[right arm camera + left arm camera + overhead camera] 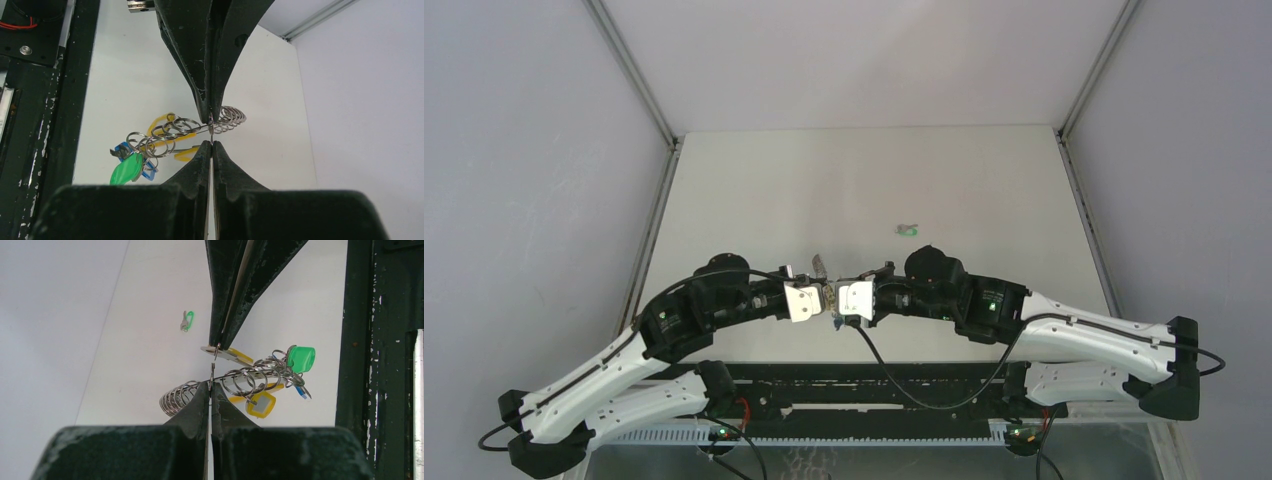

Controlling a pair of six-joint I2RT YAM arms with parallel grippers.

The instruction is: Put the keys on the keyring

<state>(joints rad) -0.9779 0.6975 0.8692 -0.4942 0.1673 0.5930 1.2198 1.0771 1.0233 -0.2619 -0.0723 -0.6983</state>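
Between both shut jaws — the keyring (175,399) (keys (301,359) dangling).

from above, the keyring (175,399) is almost all hidden by the white wrist blocks (802,300). the loose green key (909,230), just right of centre on the table (824,180), is too small to make out. a blue key (300,391) mostly hides behind the keyring. what the right gripper (211,143) pinches is too thin to tell.

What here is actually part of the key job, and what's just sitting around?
Part of the job:
- keyring, pinched between left hand and right hand
- keys already on it
- loose green key on the table

Just there:
- black rail at the near edge
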